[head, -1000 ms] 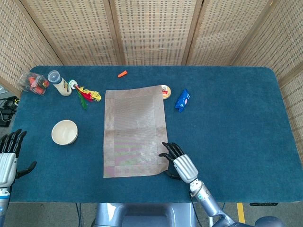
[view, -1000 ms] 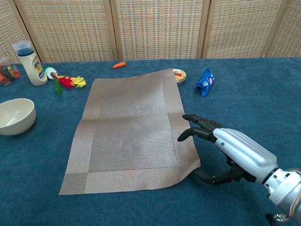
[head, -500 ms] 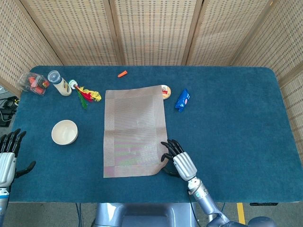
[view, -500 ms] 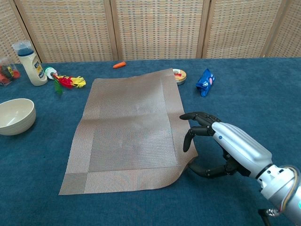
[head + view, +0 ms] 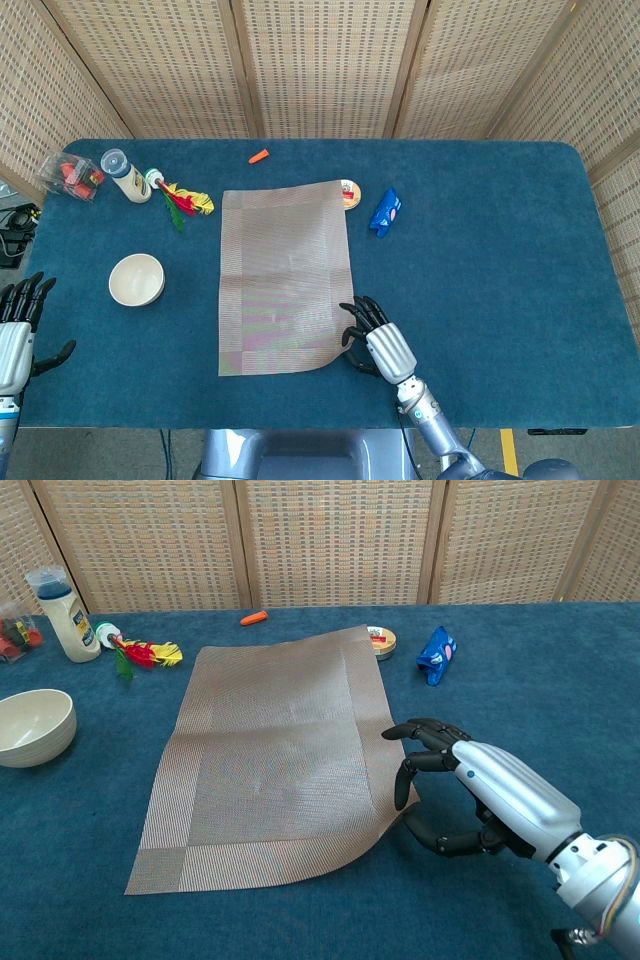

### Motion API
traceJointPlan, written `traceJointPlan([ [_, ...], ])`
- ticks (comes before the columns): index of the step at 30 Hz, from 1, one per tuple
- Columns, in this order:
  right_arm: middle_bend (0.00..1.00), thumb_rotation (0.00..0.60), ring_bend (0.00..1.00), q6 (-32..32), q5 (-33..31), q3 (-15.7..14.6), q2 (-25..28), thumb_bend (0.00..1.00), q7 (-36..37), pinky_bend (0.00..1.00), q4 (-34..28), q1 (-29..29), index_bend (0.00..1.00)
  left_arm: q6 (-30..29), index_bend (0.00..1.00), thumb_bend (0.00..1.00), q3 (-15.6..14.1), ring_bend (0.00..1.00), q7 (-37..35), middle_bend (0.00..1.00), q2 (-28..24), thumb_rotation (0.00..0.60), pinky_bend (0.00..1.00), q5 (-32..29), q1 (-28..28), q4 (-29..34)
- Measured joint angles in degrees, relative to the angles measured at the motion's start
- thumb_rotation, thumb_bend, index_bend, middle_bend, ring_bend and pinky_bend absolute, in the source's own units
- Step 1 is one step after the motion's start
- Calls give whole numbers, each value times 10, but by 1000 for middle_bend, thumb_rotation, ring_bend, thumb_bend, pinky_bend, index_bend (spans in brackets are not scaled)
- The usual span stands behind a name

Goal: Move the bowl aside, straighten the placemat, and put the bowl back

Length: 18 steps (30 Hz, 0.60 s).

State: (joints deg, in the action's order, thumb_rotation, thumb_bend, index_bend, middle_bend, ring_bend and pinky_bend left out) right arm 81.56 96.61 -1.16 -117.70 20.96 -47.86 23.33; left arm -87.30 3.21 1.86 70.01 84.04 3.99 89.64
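The placemat (image 5: 284,277) lies in the middle of the table (image 5: 480,250), a little askew, and its near right corner curls up off the cloth. That corner is where the action is: the right hand (image 5: 375,338) has its fingers (image 5: 408,780) hooked over the lifted edge with the thumb tucked below, a narrow pinch on the placemat. I read this as the straightening step, the corner gripped so the sheet can be dragged or turned square. How firmly the thumb bites is hard to see, since the mat's curl hides the contact.

The bowl (image 5: 136,279) sits well to the left of the placemat, upright on bare table, already moved aside so the mat can slide freely; putting it back is not yet done.

Further left of the placemat, at the table's near edge, the left hand (image 5: 18,330) hovers with fingers spread wide, holding nothing. It is partly cut off by the frame and absent from the chest view.

Beyond the placemat's far edge lie a small orange piece (image 5: 259,156), a round tin (image 5: 349,194) touching or just beside its far right corner, and a blue packet (image 5: 386,212) to the right. Off its far left corner are a feathered toy (image 5: 183,201), a white bottle (image 5: 126,176) and a clear packet (image 5: 72,176) whose contents I can't make out.
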Motion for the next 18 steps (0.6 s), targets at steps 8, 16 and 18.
traceJointPlan([
  [8,223,600,0,3,1,-3,8,612,-6,17,-11,-1,593,1,75,225,0,0,1,0,0,600,0,1,0,0],
  [16,240,600,0,17,8,-10,23,612,-16,20,-28,-7,614,-2,75,225,1,0,1,0,1,600,0,2,-1,0],
  [18,243,600,0,23,9,-12,30,611,-17,20,-36,-10,616,-2,75,225,1,0,2,0,1,600,0,3,-2,0],
])
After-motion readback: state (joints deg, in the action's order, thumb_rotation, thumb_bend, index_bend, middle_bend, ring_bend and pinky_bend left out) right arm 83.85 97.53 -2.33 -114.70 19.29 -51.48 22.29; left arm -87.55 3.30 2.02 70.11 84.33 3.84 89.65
